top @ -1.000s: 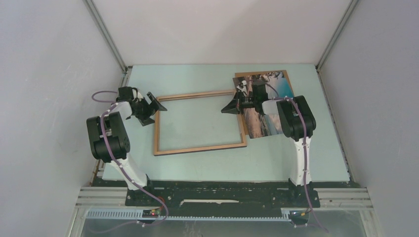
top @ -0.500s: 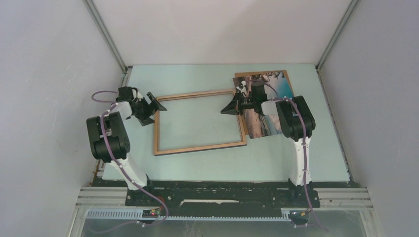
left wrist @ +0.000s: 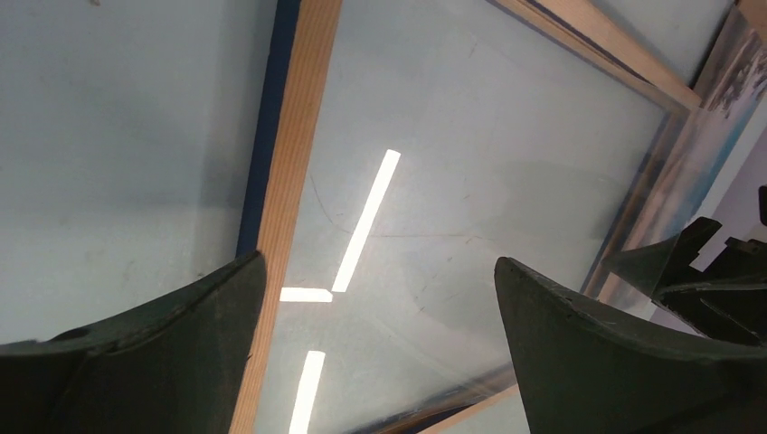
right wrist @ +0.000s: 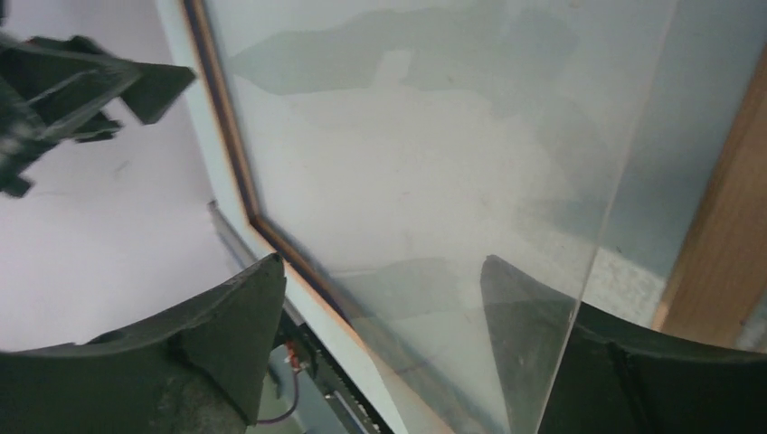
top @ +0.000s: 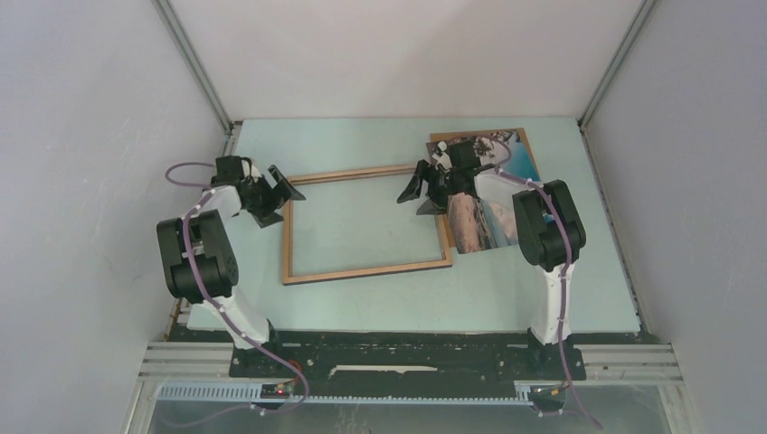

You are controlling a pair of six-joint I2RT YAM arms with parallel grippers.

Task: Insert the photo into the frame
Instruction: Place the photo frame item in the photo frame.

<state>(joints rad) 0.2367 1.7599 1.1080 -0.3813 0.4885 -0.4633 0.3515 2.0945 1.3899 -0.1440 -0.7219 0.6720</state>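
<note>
One bench [top: 362,303] carried the frame [top: 366,269] flat, the photo [top: 475,226] lying outside it, just beside its right rail. Left pincer [top: 282,206] and right pincer [top: 416,197] hung spread, empty, over opposite rails. Fetching the photo seemed the step in hand, calling for a low pinch on its thin edge.

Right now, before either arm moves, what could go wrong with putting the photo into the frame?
1. The photo lies flat on the brown backing board, so the open right gripper may pinch both together.
2. The open left gripper hangs over the left rail of the frame without gripping it, so the frame may slide if pushed.
</note>
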